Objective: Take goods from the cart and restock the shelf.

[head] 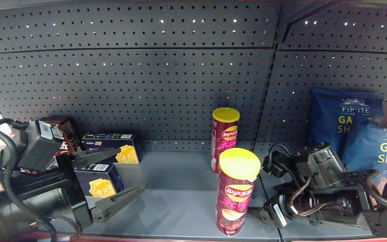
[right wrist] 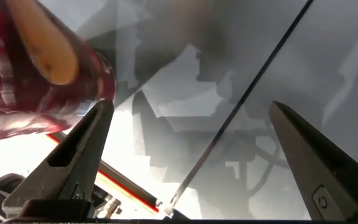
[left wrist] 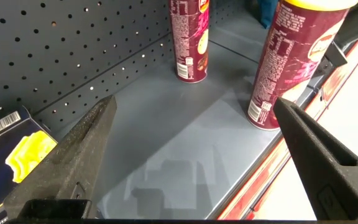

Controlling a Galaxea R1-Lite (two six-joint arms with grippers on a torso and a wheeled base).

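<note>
Left hand (head: 132, 168), spread, and right hand (right wrist: 191, 104), spread, flank 2 upright chip cans (head: 237, 198) on the shelf (head: 180, 188).

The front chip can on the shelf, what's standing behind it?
A second chip can, upright near the pegboard back wall; the front can covers part of its base.

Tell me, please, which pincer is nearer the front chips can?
Right. The right pincer sits open just beside the front chips can, at its base; the left pincer sits farther off, across bare shelf.
</note>
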